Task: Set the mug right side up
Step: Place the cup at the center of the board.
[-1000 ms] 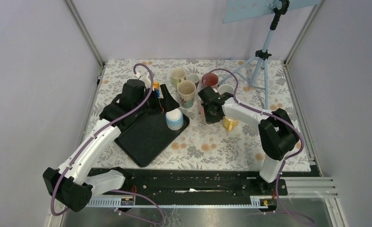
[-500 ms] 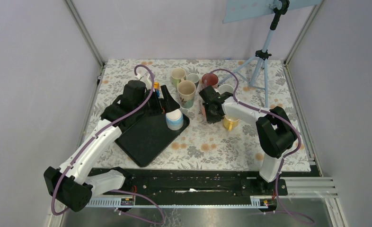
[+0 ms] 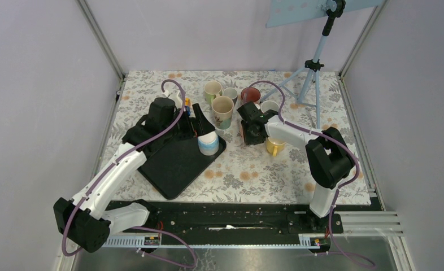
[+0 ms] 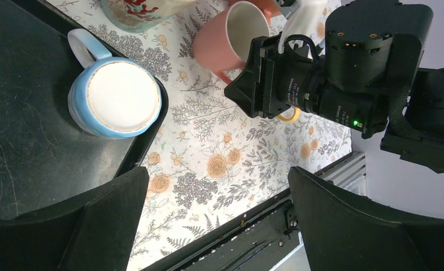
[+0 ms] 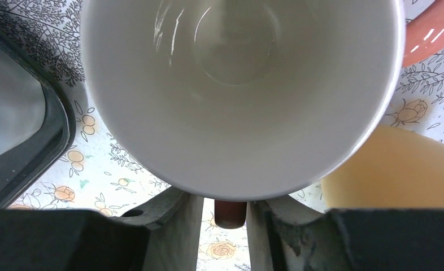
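Looking across the floral table (image 3: pixel 253 175), we find little changed from a second ago. The left arm (image 3: pixel 118 169) is still over the black tray (image 3: pixel 174 164). The right arm (image 3: pixel 327 164) sits almost where it was, reaching in from the right.

The left gripper (image 4: pixel 218 186) hangs with its fingers spread wide and nothing between them, above the tray's right edge. Close by, the blue mug (image 4: pixel 115 96) stands mouth-down on the tray, its pale flat base facing up.

The right gripper (image 5: pixel 225 212) is at the pink mug (image 4: pixel 228 39), which is on the cloth just right of the tray, between it and a yellow mug (image 3: pixel 274 148). This mug is salmon outside and glossy white inside, and it is empty. Its mouth is turned up toward the right wrist. Whether its base sits flat we cannot tell. Its handle (image 5: pixel 230 213) lies between the two fingers, with a thin gap on one side. We cannot tell whether they pinch it.
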`<state>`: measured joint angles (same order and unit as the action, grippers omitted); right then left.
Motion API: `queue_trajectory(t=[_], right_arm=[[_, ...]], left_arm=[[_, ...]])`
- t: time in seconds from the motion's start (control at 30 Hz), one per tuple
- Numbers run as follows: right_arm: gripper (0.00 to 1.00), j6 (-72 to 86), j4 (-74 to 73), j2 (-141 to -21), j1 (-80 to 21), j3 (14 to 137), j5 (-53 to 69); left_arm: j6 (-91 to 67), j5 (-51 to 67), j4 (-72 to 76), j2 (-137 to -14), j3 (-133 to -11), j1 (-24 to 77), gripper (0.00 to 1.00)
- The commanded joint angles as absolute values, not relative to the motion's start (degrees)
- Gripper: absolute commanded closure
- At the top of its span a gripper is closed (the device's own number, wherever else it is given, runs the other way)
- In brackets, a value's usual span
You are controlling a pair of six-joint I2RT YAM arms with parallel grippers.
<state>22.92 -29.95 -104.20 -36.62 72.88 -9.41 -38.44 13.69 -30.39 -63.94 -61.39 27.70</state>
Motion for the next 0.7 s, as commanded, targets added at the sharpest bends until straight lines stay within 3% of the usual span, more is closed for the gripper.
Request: queue_trajectory(t=[0.0,0.2,0.4,0.47,0.67], right_arm=[[0.59,23.1,-28.6,-101.9,-36.3,73.1,-9.8],[0.29,23.3,-28.6,-98.9,-36.3,72.4,-9.0],[0.13,23.5,-28.6,-96.1,-36.3,71.6,-8.3],[0.01,23.7,-28.6,-95.3,-36.3,71.5,-7.8],[0.0,24.3,-28.5,-92.0,-36.3,71.4,-6.7]], left_arm=[[-39.0,14.0,-27.8,-64.1,-60.6,27.9,0.01],[-39.1,11.2,-27.9,-64.4,-60.5,28.7,0.01],[-38.5,4.4,-30.2,-66.0,-62.2,31.7,0.01],[-38.0,1.9,-30.9,-66.9,-62.8,33.1,0.01],[-34.3,-8.5,-34.4,-71.3,-65.8,37.0,0.01]])
